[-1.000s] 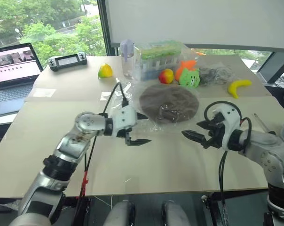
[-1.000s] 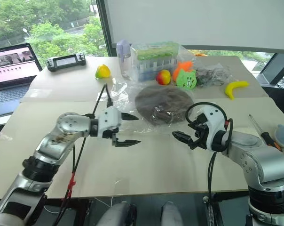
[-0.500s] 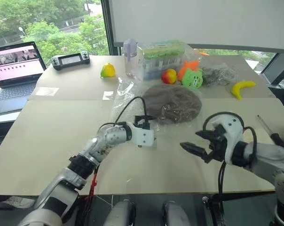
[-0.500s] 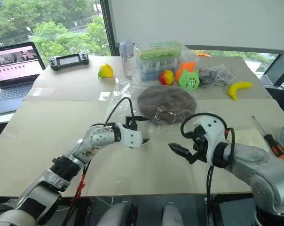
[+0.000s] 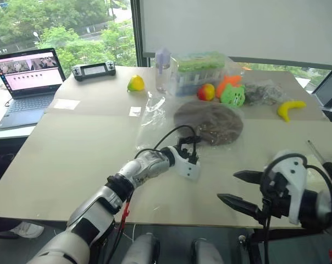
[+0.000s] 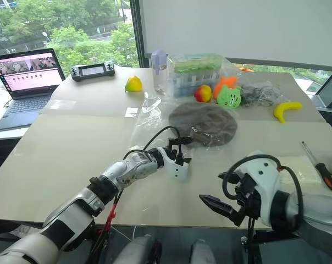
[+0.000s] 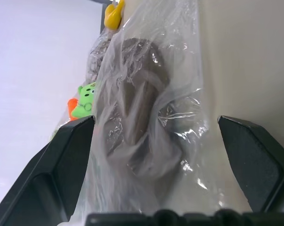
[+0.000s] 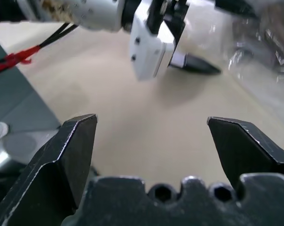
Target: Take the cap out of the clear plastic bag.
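the round, soft brown cap [image 5: 209, 121] lies inside the crinkled glossy clear plastic bag [image 5: 165, 124] on the smooth counter [image 5: 72, 148]. the left gripper [image 7: 156, 141] has its fingers wide apart, facing the bag. the right gripper [image 5: 242, 190] fingers are apart too.

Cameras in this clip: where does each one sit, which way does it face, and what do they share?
Left eye, right eye: on the head, looking forward and down at the table; both arms show, left gripper by the clear plastic bag, right gripper open nearer the table's front edge.
Left wrist: looks between its open fingers at the cap inside the bag.
Right wrist: looks between its own fingers across the table at the left gripper.
Shared: bag and cap.
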Robot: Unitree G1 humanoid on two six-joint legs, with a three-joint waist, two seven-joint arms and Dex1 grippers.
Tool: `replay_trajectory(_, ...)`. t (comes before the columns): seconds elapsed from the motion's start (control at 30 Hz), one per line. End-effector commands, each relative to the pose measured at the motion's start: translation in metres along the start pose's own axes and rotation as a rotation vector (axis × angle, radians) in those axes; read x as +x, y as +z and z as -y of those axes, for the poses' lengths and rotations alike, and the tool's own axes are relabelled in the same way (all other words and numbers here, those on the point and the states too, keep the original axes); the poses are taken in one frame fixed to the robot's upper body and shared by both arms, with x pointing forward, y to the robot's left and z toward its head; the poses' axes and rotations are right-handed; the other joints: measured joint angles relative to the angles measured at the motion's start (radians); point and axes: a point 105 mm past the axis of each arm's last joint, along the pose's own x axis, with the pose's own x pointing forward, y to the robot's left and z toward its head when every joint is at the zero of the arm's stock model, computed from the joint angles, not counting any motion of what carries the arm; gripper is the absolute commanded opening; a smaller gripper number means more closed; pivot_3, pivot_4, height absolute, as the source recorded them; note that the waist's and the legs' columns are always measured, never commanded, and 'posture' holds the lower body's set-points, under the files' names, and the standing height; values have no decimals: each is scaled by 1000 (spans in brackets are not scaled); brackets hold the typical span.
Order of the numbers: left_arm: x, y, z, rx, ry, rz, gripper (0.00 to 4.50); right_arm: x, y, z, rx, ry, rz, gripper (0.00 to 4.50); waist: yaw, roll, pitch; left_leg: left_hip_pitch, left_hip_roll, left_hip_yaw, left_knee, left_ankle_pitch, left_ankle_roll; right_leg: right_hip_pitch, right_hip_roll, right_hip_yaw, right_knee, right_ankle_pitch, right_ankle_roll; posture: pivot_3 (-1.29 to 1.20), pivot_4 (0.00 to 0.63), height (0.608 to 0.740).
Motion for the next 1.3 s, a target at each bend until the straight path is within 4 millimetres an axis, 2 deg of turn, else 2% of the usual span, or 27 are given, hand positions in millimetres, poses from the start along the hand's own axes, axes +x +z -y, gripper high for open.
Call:
replay_trajectory(0.03, 0, -30, 10, -13, -47, -120, 4500, -31, 0, 11, -2, -107, -8, 4480, -7, -5, -3, 0, 1, 1, 0, 0, 0, 1, 0, 0, 0, 0, 0, 0, 150, 739)
replay_trajectory(0.13, 8, -32, 4, -20, -40, -136, 4500, -47, -2, 13, 3, -142, -10, 4480, -20, -7, -5, 1, 1, 1, 0, -1, 1, 2, 0, 0, -1, 0, 1, 0, 150, 739)
replay_trajectory(0.2, 11, -33, 3, -19, -43, -154, 4500, -54, 0, 18, -2, -175, -6, 4480, -30, -8, -6, 1, 2, 2, 0, -1, 0, 2, 0, 0, -1, -4, 7, 0, 150, 739)
replay_trajectory(0.4, 20, -41, 3, -16, -46, -251, 4500, -56, 9, 20, -36, -185, 20, 4480, -34, -11, -5, 1, 1, 2, 0, -5, -6, 3, -1, -1, -2, -5, 9, 0, 150, 739)
replay_trajectory(0.53, 20, -49, 4, -59, -55, -324, 3435, -51, 11, 20, -45, -185, 29, 4500, -37, -12, -4, 0, 1, 2, 0, -5, -6, 2, -2, -1, -2, -5, 10, 0, 150, 739)
replay_trajectory(0.87, 13, -66, -17, -78, 2, -386, 18, -42, 15, 23, -38, -195, 46, 4500, -45, -14, -3, -1, 1, 2, 0, -5, -6, 1, -3, -1, -2, -5, 9, 0, 150, 739)
replay_trajectory(1.03, 12, -54, -35, -6, 70, -250, 18, -38, 18, 23, -35, -188, 64, 4500, -46, -13, -3, -1, 1, 2, -1, -5, -6, 0, -3, 0, -2, -4, 7, 0, 150, 739)
replay_trajectory(1.17, -2, -46, -51, 84, 91, -80, 18, -34, 17, 24, -30, -184, 66, 4500, -45, -13, -3, -4, 1, 2, -2, -5, -6, -5, -3, 1, -1, -1, 3, 0, 150, 739)
replay_trajectory(1.3, -22, -30, -64, 130, 112, 123, 18, -32, 16, 26, -26, -184, 66, 4500, -35, -14, -3, -16, -1, 3, -2, -5, -5, -19, -5, 1, 1, 0, 2, 0, 150, 739)
